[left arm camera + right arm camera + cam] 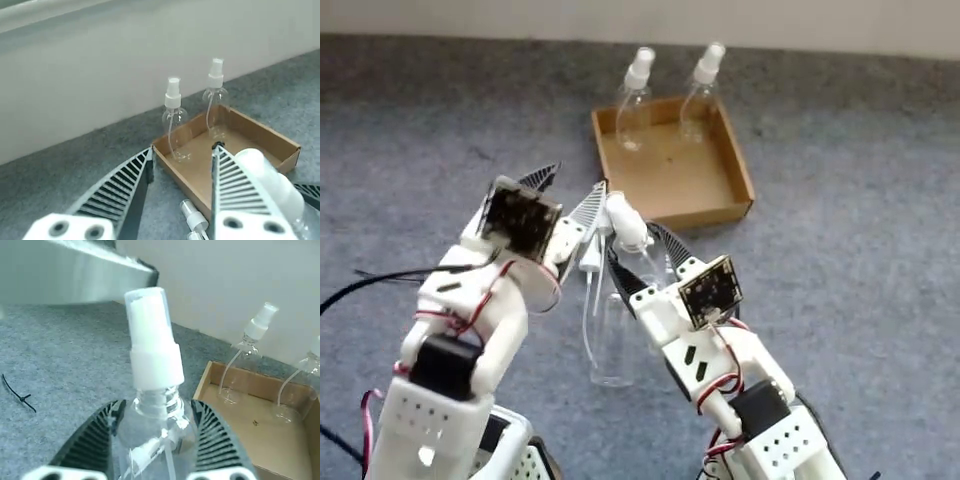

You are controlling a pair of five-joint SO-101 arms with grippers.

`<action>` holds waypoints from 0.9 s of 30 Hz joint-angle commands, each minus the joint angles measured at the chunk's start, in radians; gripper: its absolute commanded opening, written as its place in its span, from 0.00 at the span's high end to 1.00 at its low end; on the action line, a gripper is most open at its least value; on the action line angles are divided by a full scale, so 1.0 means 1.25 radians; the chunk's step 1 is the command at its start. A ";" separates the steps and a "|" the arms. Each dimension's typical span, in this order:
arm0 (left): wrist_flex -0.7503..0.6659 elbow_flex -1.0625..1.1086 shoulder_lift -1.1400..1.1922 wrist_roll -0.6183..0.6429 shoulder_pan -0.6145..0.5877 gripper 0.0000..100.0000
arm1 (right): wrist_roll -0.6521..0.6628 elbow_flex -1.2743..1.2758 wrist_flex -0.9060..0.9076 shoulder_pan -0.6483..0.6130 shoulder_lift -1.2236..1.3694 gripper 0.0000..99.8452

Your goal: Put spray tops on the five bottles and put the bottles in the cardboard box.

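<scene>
My right gripper [633, 243] is shut on the neck of a clear bottle [155, 435] that carries a white spray top [152, 345], held upright just in front of the cardboard box [735, 170]. My left gripper [576, 180] stands open right beside it, with that spray top [265, 175] outside one of its fingers [235, 190] and nothing between the jaws. Two capped bottles [633, 100] [700, 90] stand in the box along its far wall. In the left wrist view they appear as two bottles [172, 120] [215, 95] inside the box [280, 150].
Clear uncapped bottles [610, 340] stand on the grey carpet between the two arms. A loose spray top [590, 262] with its tube lies there too, also seen as the loose top [192, 217]. A black cable tie [17, 396] lies to one side.
</scene>
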 commanded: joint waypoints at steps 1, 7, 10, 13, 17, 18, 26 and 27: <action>-0.029 -0.006 0.062 -0.014 0.031 0.82 | -0.007 -0.047 -0.003 -0.007 -0.014 1.00; -0.025 -0.002 0.067 -0.016 0.105 0.82 | -0.007 -0.047 -0.003 -0.007 -0.014 1.00; -0.025 -0.001 0.068 -0.016 0.106 0.82 | -0.007 -0.047 -0.003 -0.007 -0.014 1.00; -0.025 -0.014 0.062 -0.016 0.100 0.82 | -0.007 -0.047 -0.003 -0.007 -0.014 1.00; -0.025 -0.066 0.066 -0.016 0.047 0.82 | -0.007 -0.047 -0.003 -0.007 -0.014 1.00; -0.025 -0.088 0.068 -0.017 0.034 0.82 | -0.007 -0.047 -0.003 -0.007 -0.014 1.00; -0.023 -0.152 0.072 -0.054 0.030 0.82 | -0.007 -0.047 -0.003 -0.007 -0.014 1.00; -0.021 -0.148 0.074 -0.054 0.030 0.82 | -0.007 -0.047 -0.003 -0.007 -0.013 1.00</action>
